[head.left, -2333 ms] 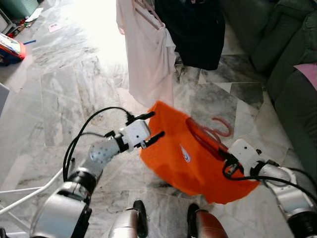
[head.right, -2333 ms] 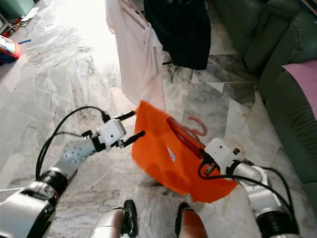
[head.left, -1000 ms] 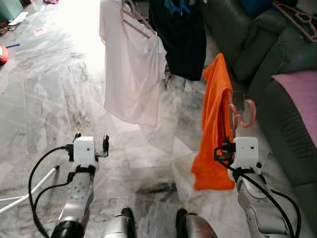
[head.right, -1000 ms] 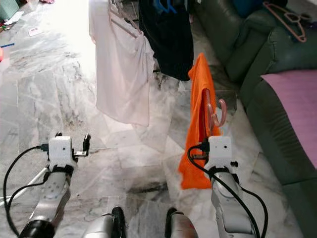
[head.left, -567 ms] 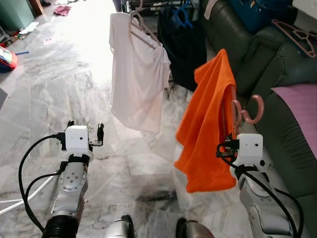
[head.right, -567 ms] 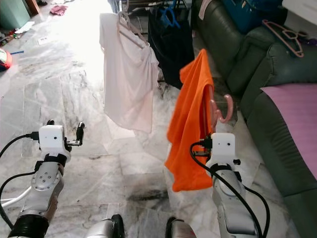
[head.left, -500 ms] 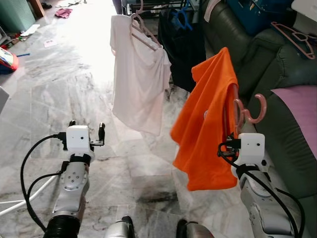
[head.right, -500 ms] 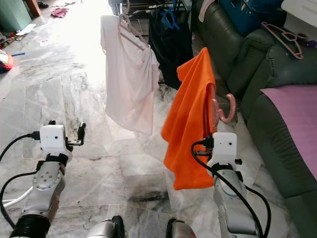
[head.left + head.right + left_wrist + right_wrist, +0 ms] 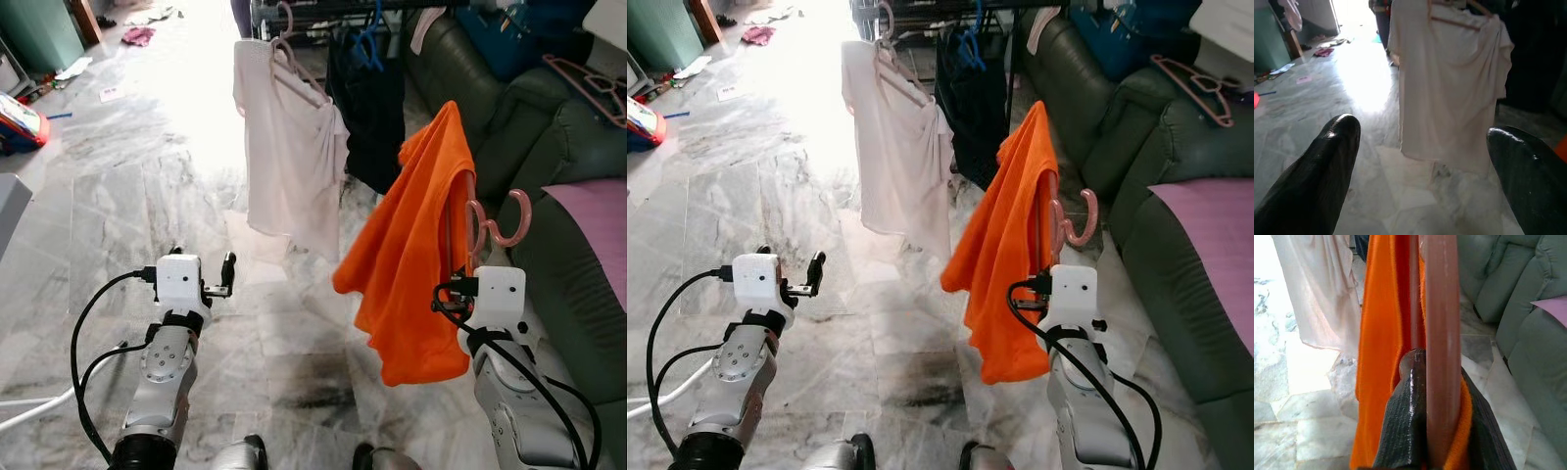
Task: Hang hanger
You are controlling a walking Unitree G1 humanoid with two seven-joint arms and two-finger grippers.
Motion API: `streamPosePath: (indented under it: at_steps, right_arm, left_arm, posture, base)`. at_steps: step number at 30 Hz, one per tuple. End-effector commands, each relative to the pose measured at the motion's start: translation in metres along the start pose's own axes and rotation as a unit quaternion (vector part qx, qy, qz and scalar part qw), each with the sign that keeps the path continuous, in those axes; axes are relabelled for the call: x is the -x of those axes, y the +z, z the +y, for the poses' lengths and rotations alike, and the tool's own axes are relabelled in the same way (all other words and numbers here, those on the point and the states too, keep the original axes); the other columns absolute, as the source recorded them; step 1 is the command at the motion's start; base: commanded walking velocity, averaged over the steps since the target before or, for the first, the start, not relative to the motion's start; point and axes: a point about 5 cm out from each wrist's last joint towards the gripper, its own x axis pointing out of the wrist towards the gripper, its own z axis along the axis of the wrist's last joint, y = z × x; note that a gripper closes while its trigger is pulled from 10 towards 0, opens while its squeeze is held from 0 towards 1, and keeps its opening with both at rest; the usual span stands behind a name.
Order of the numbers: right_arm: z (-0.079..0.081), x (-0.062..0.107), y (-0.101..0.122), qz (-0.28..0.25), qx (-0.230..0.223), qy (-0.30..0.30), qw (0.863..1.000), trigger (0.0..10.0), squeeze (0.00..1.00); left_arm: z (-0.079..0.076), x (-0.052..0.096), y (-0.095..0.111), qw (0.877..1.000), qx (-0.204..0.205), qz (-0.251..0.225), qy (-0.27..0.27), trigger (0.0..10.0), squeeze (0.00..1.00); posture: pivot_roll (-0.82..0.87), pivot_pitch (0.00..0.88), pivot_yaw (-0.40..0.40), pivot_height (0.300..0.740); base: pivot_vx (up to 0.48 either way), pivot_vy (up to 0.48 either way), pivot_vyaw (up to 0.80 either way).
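Marble floor (image 9: 118, 186), pale and veined, runs ahead of me toward the bright glare at the far end. My left gripper (image 9: 227, 274) hangs low on the left with its two black fingers (image 9: 1317, 171) spread wide and nothing between them; through the gap I see the white shirt (image 9: 289, 162) on its pink plastic hanger. Behind it hangs a dark garment (image 9: 377, 117), both on the clothes rack (image 9: 333, 8) at the top of the head view.

Further right, my right gripper (image 9: 1425, 382) is clamped on the pink hanger (image 9: 495, 220), its fingers pinching the bar with the orange shirt (image 9: 416, 255) draped over it. A couple of seconds ago the shirt lay low and spread flat between both arms; now it hangs upright off my right arm alone, the hook standing up clear above the wrist, and the rack has come further into view than half a second back. I judge that puts me in the carry-and-approach step: the hanger is ready, but well apart from the rail.

On the far right sits the green sofa (image 9: 1176, 147) with a spare pink hanger (image 9: 1190, 83) on its back.

No brand or writing is legible on anything now.
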Motion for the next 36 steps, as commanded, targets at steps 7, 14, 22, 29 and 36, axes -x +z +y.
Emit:
streamPosePath:
  at_steps: [7, 14, 22, 29, 36]
  right_arm:
    - [-0.003, 0.002, 0.007, -0.014, -0.006, -0.009, 1.0, 10.0, 0.0]
    - [-0.003, 0.004, 0.005, -0.011, -0.007, -0.009, 1.0, 10.0, 0.0]
    - [0.001, 0.001, 0.003, -0.005, -0.006, -0.004, 1.0, 10.0, 0.0]
    - [0.003, -0.001, 0.001, -0.003, -0.007, -0.002, 1.0, 10.0, 0.0]
    - [0.004, 0.0, -0.001, 0.001, -0.006, 0.002, 1.0, 10.0, 0.0]
  left_arm:
    - [-0.006, 0.003, -0.003, 1.0, 0.011, 0.01, -0.018, 10.0, 0.0]
    - [-0.007, 0.005, -0.004, 1.0, 0.014, 0.014, -0.021, 10.0, 0.0]
    - [-0.012, 0.004, -0.007, 0.999, 0.016, 0.021, -0.036, 10.0, 0.0]
    - [-0.017, -0.001, -0.008, 0.998, 0.018, 0.027, -0.05, 10.0, 0.0]
    - [-0.018, -0.002, -0.009, 0.998, 0.018, 0.032, -0.056, 10.0, 0.0]
  posture:
    - [-0.14, 0.147, 0.025, 0.74]
    - [-0.14, 0.141, 0.022, 0.74]
    - [-0.14, 0.103, 0.026, 0.74]
    - [-0.15, 0.078, 0.038, 0.74]
    - [-0.15, 0.075, 0.043, 0.74]
  base:
    - [0.456, 0.0, 0.0]
    - [0.48, 0.0, 0.0]
    - [0.48, 0.0, 0.0]
    - [0.48, 0.0, 0.0]
    - [0.48, 0.0, 0.0]
